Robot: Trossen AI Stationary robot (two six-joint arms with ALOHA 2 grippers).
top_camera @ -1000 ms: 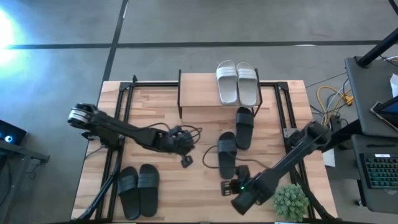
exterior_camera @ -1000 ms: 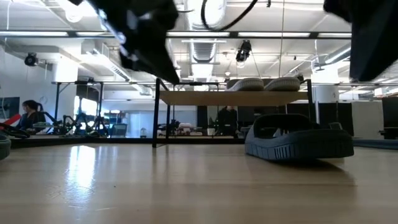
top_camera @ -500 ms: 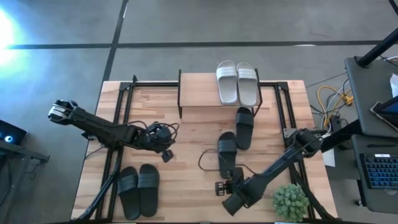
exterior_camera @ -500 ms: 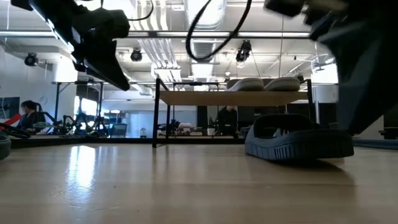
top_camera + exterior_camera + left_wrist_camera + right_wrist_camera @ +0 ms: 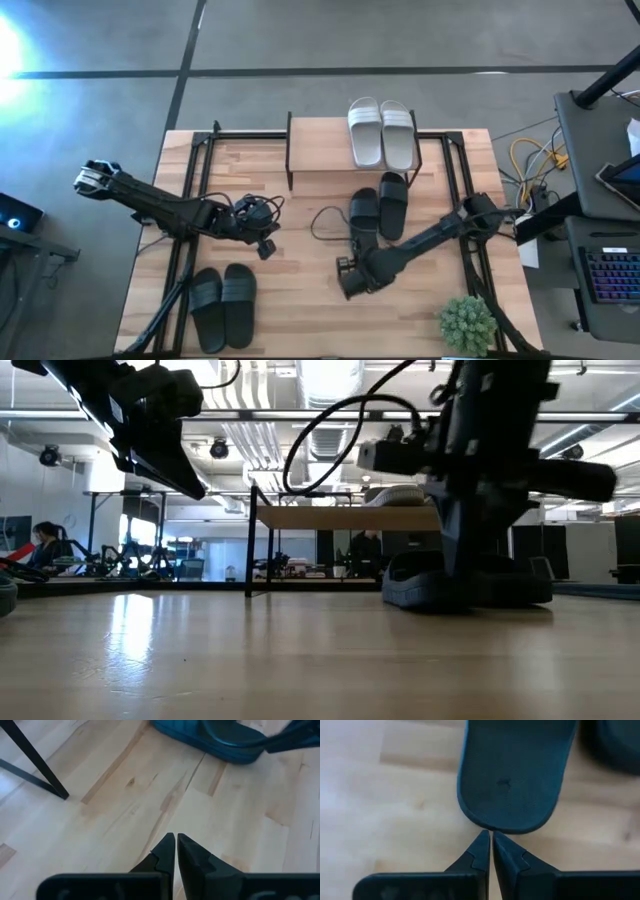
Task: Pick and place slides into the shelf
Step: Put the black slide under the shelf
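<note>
Slides like this black one (image 5: 512, 775) look light, probably flexible; grasp the strap. Your right gripper (image 5: 487, 851) sits clenched at its heel; left gripper (image 5: 175, 852) clenched, empty.

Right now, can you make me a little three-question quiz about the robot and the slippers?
1. True or false: the two white slides lie on top of the shelf.
2. How many black slides are on the table? A) two B) four C) six
3. Fill in: the right gripper, fingers shut, points at the heel end of a ____ slide.

Key: 1 true. 2 B: a pair near the left gripper and two by the shelf. 3 black.
</note>
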